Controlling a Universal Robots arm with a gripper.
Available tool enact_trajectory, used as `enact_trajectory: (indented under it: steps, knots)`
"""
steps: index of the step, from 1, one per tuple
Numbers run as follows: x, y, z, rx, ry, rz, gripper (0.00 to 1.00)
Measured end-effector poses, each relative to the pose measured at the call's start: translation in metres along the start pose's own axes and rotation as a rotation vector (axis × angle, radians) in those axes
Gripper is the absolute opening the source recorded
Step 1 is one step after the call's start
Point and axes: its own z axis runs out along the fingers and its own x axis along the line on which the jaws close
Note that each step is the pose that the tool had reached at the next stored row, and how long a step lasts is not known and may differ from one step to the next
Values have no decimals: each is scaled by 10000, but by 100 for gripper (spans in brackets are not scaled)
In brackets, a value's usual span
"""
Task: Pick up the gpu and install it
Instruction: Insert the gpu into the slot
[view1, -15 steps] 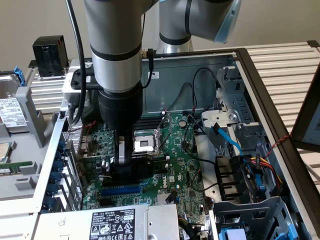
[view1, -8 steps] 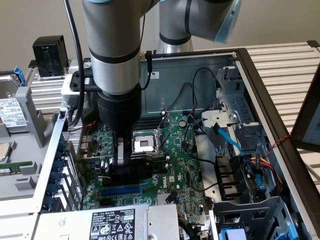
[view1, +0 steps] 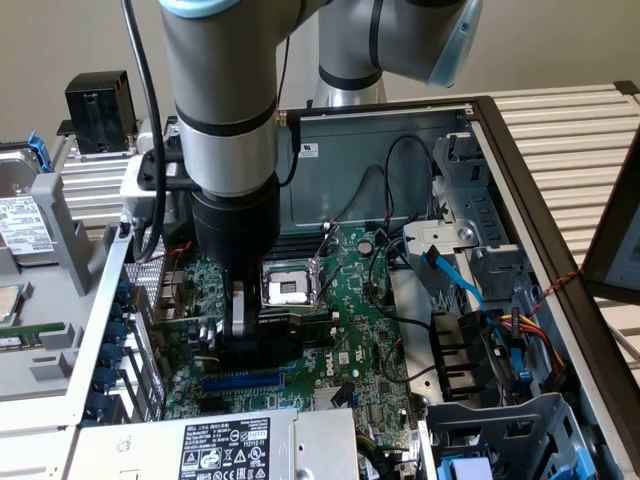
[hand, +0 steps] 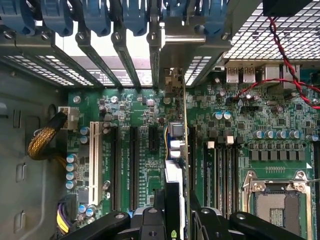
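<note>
Gripper (hand: 176, 212) clamps gpu (hand: 175, 150); power-supply label (view1: 225, 447) unreadable.

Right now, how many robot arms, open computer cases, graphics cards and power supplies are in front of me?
robot arm: 1
computer case: 1
graphics card: 1
power supply: 1
Total: 4

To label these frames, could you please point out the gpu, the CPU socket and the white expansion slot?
gpu (hand: 175, 147): wrist view, on the card's near edge, seen edge-on.
CPU socket (view1: 288, 289): exterior view, on its open centre.
white expansion slot (hand: 93, 160): wrist view, middle of its length.
</note>
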Motion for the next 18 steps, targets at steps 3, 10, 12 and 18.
enact_trajectory:
  steps: [3,10,12,18]
  knots:
    - [-1,8,10,-1,-1,2,27]
    - [-3,27,31,-1,-4,0,27]
    - [-3,29,39,-1,-6,0,27]
    - [-7,30,50,-1,-15,0,27]
